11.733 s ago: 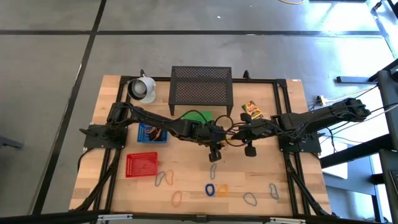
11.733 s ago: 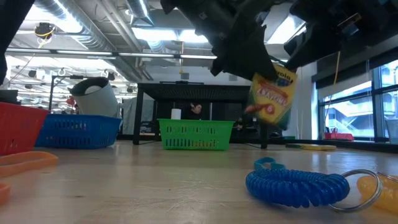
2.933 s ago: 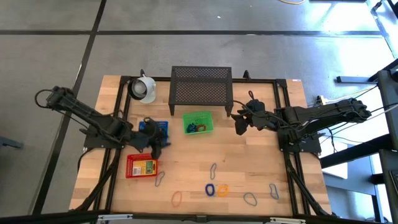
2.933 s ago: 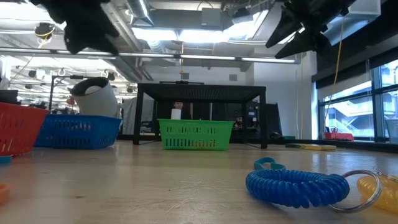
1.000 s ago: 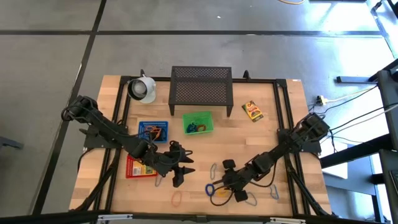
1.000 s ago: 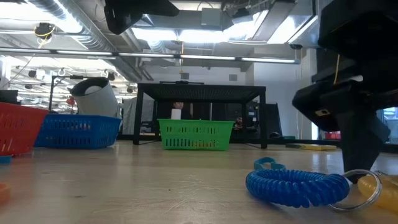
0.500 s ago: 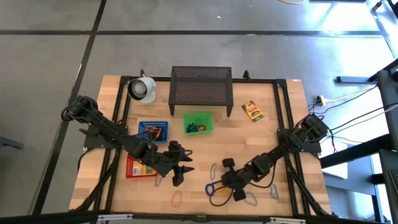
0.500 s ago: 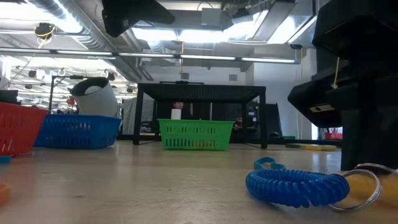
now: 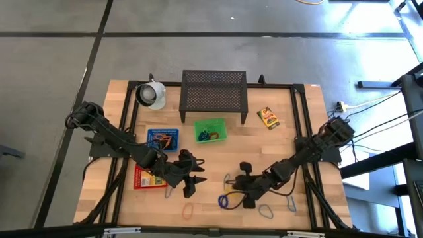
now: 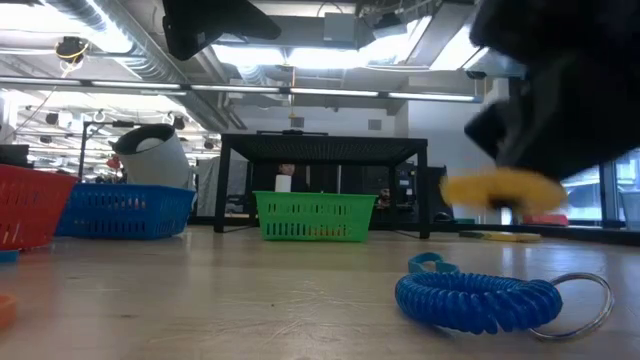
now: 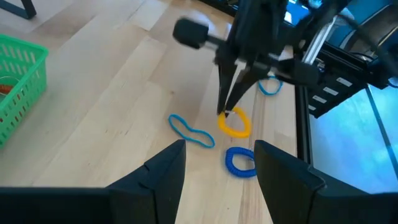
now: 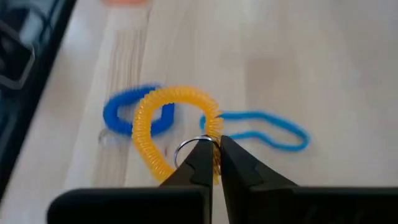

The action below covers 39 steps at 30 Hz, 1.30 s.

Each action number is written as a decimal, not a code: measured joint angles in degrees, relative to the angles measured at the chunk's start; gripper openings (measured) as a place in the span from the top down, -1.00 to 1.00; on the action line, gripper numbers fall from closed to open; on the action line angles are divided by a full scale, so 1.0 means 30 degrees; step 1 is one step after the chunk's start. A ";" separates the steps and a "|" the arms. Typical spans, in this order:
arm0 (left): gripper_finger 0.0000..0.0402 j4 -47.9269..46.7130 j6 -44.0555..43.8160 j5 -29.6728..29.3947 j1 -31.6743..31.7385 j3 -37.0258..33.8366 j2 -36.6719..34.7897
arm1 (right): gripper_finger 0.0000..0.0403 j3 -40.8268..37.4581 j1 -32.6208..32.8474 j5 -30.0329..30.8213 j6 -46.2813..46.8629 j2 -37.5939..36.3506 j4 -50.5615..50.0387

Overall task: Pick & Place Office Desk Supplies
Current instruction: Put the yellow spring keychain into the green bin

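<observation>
My right gripper (image 9: 243, 197) is shut on a yellow coil loop (image 12: 163, 118) above the table's near middle. The coil also shows lifted in the low view (image 10: 500, 190) and in the left wrist view (image 11: 234, 123). A blue coil loop (image 10: 475, 300) lies flat on the table just beneath it. My left gripper (image 11: 214, 168) is open and empty, hovering near the red basket (image 9: 140, 180), left of the coils. Thin rubber-band loops (image 9: 227, 180) lie flat near the front edge. My right gripper pinches the yellow coil's strand (image 12: 214, 127) between its two fingertips, beside the coil's metal ring (image 12: 185, 149). The fingers come from above, pointing down. The coil hangs from the fingertips, clear of the table.
A red basket holds a yellow crayon box (image 9: 154, 177). A blue basket (image 9: 162, 140) and a green basket (image 9: 210, 130) hold items. Another crayon box (image 9: 268, 118) lies at the right. A black mesh stand (image 9: 214, 91) and a white cup (image 9: 152, 94) stand at the back.
My right gripper has gone down and toward the near edge to the yellow coil. The coil lay on the table next to the blue coil and now hangs lifted clear; the blue coil has stayed in place.
</observation>
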 joint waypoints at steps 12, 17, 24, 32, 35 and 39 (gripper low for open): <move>0.08 0.1164 0.0386 0.0044 0.0946 0.0000 -0.0015 | 0.94 0.0036 -0.0788 0.6397 -0.2490 -0.3602 0.0892; 0.08 0.2766 0.0375 0.0060 0.2039 0.0000 -0.0015 | 0.94 0.0037 -0.1231 0.8008 -0.6430 -0.3926 0.2200; 0.08 0.3461 0.0350 -0.0174 0.3641 0.0000 -0.0022 | 0.94 0.0055 -0.2124 0.8163 -0.8713 -0.3926 0.3203; 0.08 0.3424 0.0342 0.1192 0.4989 0.0000 -0.0022 | 0.93 0.1045 -0.2939 0.8156 -1.1221 -0.3926 0.3201; 0.08 0.3321 0.0337 0.2097 0.5321 0.0000 -0.0064 | 0.93 0.1402 -0.3210 0.8146 -1.2050 -0.3926 0.2926; 0.08 0.3121 0.0347 0.3065 0.5460 -0.0007 -0.0022 | 0.93 0.1625 -0.3474 0.8156 -1.2327 -0.3976 0.3110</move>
